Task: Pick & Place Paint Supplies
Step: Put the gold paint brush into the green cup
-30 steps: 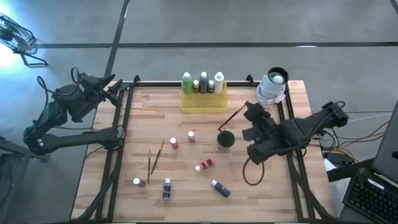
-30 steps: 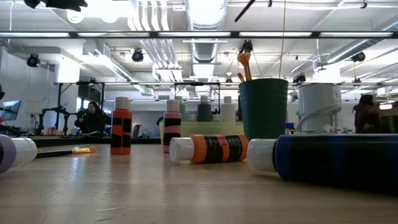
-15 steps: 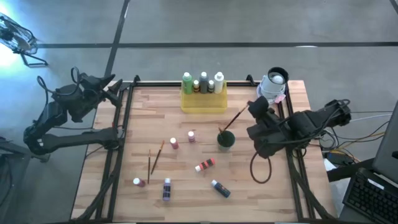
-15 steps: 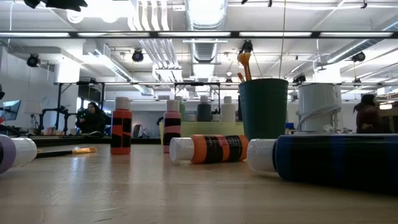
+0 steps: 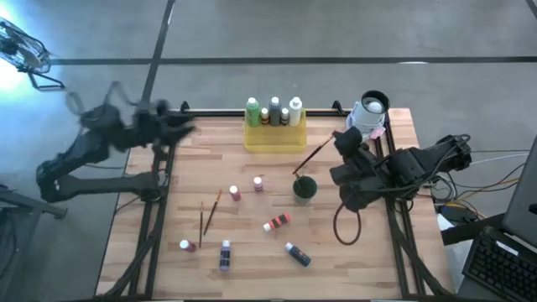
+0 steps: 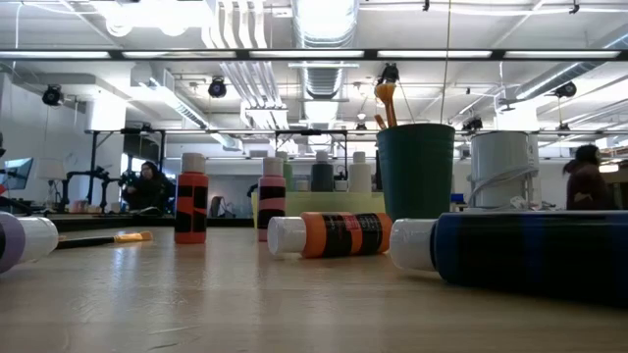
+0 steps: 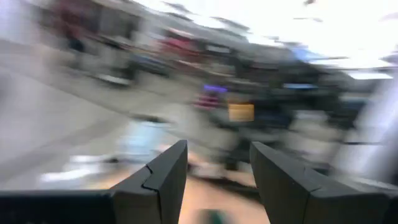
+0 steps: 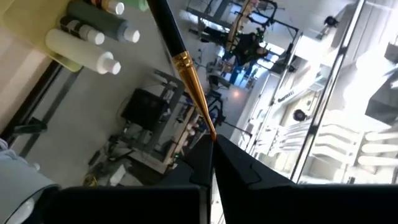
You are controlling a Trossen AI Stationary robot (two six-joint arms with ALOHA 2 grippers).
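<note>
- My right end effector (image 5: 342,138) is clenched on a brush (image 5: 315,156) whose far end is up in the air.
- My left end effector (image 5: 186,127) hangs released over the table's (image 5: 352,260) left rear corner.
- Five bottles (image 5: 273,111) stand in the tray (image 5: 274,139); six more bottles (image 5: 276,222) and two brushes (image 5: 212,210) are scattered on the table.

- Left gripper (image 5: 186,127) swung in from outside the frame rail to over the tabletop's (image 5: 252,252) back left edge; arm motion-blurred.
- Right gripper (image 5: 337,137) still to the right of the dark green cup (image 5: 304,187), clamped on a paintbrush (image 5: 315,157) whose end stays in the air.
</note>
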